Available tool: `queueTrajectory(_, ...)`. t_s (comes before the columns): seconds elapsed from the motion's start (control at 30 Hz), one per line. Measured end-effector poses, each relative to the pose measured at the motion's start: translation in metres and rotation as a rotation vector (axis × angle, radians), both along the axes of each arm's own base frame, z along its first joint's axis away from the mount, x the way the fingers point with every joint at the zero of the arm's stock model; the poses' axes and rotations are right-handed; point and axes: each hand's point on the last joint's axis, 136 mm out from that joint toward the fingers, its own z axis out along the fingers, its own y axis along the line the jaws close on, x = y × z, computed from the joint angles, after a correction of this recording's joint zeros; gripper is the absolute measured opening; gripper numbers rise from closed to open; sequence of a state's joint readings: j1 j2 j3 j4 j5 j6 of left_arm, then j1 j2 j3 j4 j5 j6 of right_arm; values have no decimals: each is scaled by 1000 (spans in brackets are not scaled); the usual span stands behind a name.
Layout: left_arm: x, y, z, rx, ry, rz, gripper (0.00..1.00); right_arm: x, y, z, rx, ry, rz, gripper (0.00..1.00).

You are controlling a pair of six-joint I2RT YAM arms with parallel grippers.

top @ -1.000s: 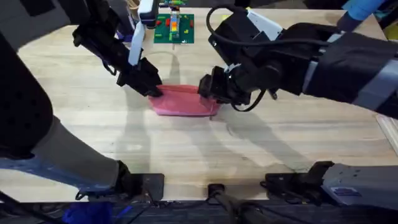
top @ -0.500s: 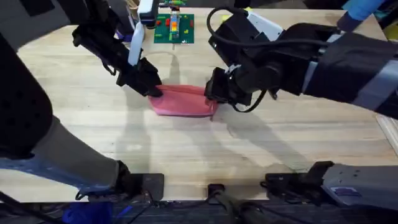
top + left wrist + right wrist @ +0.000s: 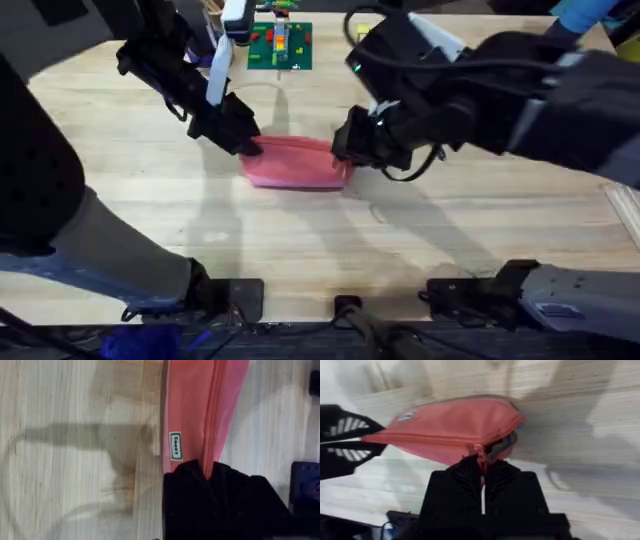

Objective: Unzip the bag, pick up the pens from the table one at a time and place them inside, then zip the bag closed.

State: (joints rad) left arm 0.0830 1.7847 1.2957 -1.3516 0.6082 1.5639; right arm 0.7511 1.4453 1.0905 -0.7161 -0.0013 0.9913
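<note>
The pink-red bag (image 3: pixel 295 165) lies lengthwise on the table (image 3: pixel 300 240), a little behind its middle. My left gripper (image 3: pixel 247 142) is shut on the bag's left end; in the left wrist view its black fingers (image 3: pixel 190 485) pinch the fabric where the zipper line (image 3: pixel 212 410) ends. My right gripper (image 3: pixel 346 150) is at the bag's right end. In the right wrist view it (image 3: pixel 482 469) is shut on the small zipper pull (image 3: pixel 480 452), with the bag (image 3: pixel 445 427) stretching away from it. The pens are out of view.
A green board with coloured bricks (image 3: pixel 280 45) stands at the table's back edge behind the bag. The left gripper (image 3: pixel 345 445) shows at the bag's far end in the right wrist view. Bare planks lie in front of the bag.
My right gripper has closed at the bag's right end. The left gripper and the bag have stayed in place.
</note>
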Motion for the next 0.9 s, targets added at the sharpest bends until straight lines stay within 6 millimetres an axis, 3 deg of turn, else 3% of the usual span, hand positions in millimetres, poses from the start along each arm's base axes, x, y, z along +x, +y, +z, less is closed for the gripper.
queueTrajectory(0.27, 0, -6, 3, -32, 0, 3, 43, 9, -14, 29, 77, -52, -52, 55)
queueTrajectory(0.9, 1, -9, 5, -51, -2, 6, 43, 18, -23, 31, 98, -49, -91, 32)
